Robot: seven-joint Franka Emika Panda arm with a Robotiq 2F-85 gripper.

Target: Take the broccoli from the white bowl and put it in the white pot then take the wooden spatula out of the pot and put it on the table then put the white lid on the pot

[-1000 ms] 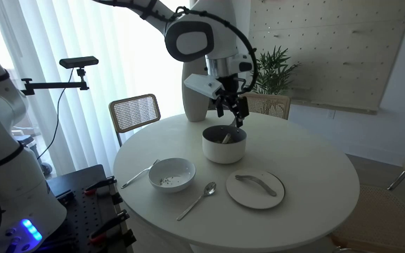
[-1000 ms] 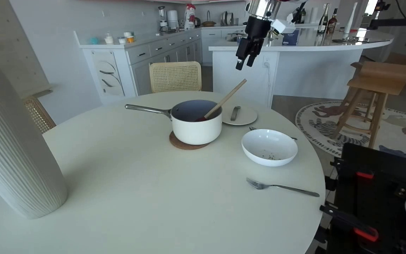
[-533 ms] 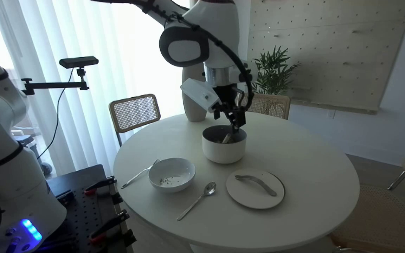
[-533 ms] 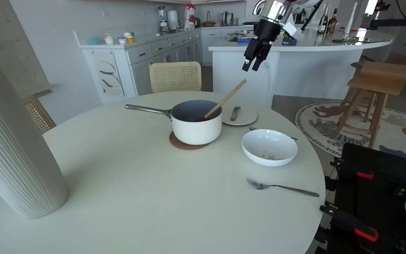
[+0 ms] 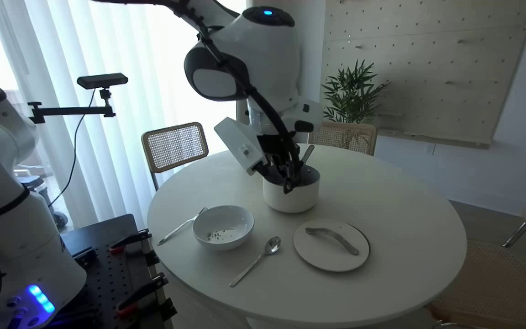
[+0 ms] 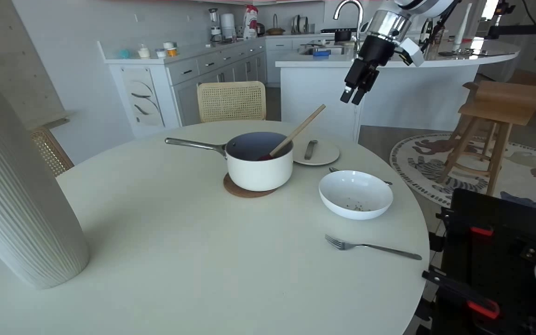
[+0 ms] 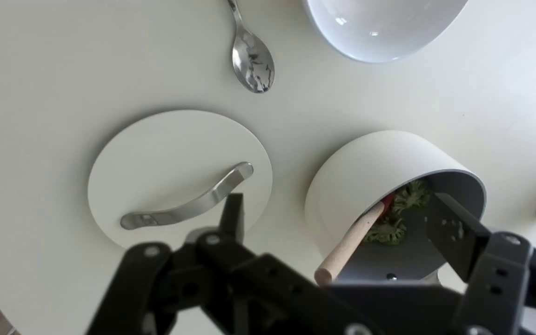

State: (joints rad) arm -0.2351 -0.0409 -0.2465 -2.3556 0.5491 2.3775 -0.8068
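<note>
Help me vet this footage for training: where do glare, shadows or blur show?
In an exterior view, light washes the curtains to near white; in an exterior view, the tall vase casts a soft shadow beside its base; in the wrist view, small bright glints show in the white bowl, dark reflections mark the spoon, and the gripper looks soft where nearest the camera.
</note>
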